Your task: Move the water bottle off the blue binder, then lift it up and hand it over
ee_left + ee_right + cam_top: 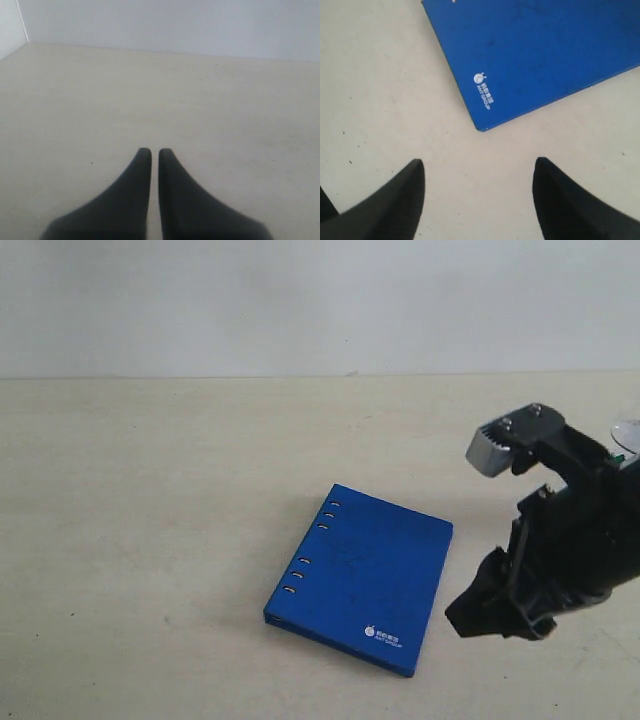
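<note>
The blue binder (358,577) lies flat mid-table with nothing on it; its holes face left and its white logo sits at the near right corner. The logo corner of the binder (545,55) also shows in the right wrist view. My right gripper (470,618) hovers just right of that corner. Seen from the wrist, the right gripper (479,167) is open over bare table, holding nothing. A clear rounded piece with a green mark (627,436), apparently the water bottle, peeks out behind the right arm at the frame's right edge. My left gripper (155,152) is shut and empty over bare table.
The pale table (150,540) runs to a white wall at the back. The right arm's grey wrist block (492,448) stands above the table, right of the binder. The left arm is outside the exterior view.
</note>
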### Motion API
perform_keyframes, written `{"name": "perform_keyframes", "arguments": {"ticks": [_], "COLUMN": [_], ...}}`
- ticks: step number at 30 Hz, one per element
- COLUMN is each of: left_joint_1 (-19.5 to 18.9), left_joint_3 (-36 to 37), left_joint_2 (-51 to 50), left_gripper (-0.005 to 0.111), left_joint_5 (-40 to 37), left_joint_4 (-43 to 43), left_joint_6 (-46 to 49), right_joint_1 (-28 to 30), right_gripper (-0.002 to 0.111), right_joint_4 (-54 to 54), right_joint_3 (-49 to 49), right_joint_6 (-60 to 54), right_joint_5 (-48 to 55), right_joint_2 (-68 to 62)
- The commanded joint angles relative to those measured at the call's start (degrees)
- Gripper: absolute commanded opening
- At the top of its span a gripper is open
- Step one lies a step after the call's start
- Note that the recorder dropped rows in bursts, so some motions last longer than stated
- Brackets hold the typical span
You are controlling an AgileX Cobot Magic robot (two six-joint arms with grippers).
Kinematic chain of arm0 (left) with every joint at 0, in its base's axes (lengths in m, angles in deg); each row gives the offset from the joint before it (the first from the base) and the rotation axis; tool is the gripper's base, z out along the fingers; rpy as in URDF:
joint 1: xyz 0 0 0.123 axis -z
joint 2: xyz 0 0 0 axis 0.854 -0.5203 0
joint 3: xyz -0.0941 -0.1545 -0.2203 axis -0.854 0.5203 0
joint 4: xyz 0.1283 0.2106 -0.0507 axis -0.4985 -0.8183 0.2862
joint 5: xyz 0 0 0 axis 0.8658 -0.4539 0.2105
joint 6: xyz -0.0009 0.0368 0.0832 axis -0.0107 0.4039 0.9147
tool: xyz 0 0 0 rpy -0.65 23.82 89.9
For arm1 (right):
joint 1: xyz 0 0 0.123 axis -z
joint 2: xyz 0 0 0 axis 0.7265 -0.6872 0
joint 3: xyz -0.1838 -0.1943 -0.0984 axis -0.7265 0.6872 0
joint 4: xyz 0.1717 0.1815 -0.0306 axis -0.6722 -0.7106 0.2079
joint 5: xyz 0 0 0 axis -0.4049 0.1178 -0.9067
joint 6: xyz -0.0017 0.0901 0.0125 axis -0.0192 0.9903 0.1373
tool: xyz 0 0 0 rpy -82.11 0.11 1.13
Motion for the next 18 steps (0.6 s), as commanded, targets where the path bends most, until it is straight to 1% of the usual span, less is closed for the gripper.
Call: {"name": "perform_keyframes", "arguments": {"ticks": [1, 3, 4, 6, 7, 8, 9, 10, 12, 15, 17, 18], "left_joint_1": [0.4, 0.4, 0.4, 0.5, 0.5, 0.5, 0.5, 0.5, 0.5, 0.5, 0.5, 0.5], "left_joint_3": [0.2, 0.2, 0.2, 0.2, 0.2, 0.2, 0.2, 0.2, 0.2, 0.2, 0.2, 0.2], "left_joint_2": [0.2, 0.2, 0.2, 0.2, 0.2, 0.2, 0.2, 0.2, 0.2, 0.2, 0.2, 0.2], "left_gripper": [0.005, 0.005, 0.005, 0.005, 0.005, 0.005, 0.005, 0.005, 0.005, 0.005, 0.005, 0.005], "left_joint_5": [7.1, 9.6, 13.0, 16.1, 14.9, 13.2, 11.4, 9.1, 3.9, 2.7, 0.5, -2.2], "left_joint_4": [-3.3, -3.3, -2.0, 8.6, 15.6, 20.1, 23.4, 26.0, 34.3, 42.2, 49.0, 51.9], "left_joint_6": [9.0, 9.3, 7.8, -3.5, -11.1, -15.4, -17.5, -18.5, -18.8, -18.8, -16.3, -12.9], "right_joint_1": [-0.2, -0.2, -0.2, -0.2, -0.2, -0.2, -0.2, -0.2, -0.2, -0.2, -0.2, -0.2], "right_gripper": [0.057, 0.057, 0.057, 0.057, 0.057, 0.057, 0.057, 0.057, 0.057, 0.057, 0.057, 0.057], "right_joint_4": [-2.4, -2.4, -2.4, -2.6, -3.4, -4.1, -4.7, -5.1, -5.4, -5.5, -6.7, -7.6], "right_joint_3": [4.1, 5.3, 5.8, 5.8, 5.8, 5.8, 5.8, 5.8, 5.8, 5.8, 5.8, 5.8], "right_joint_6": [1.5, 5.5, 7.6, 9.9, 10.4, 10.4, 10.4, 10.4, 10.5, 11.7, 12.0, 12.0], "right_joint_5": [-1.8, -2.3, -3.3, -4.8, -5.6, -6.0, -6.3, -6.4, -6.6, -8.2, -10.0, -10.9], "right_joint_2": [0.1, 0.1, 0.1, 0.1, 0.0, 0.0, 0.0, 0.0, 0.0, 0.0, 0.0, 0.0]}}
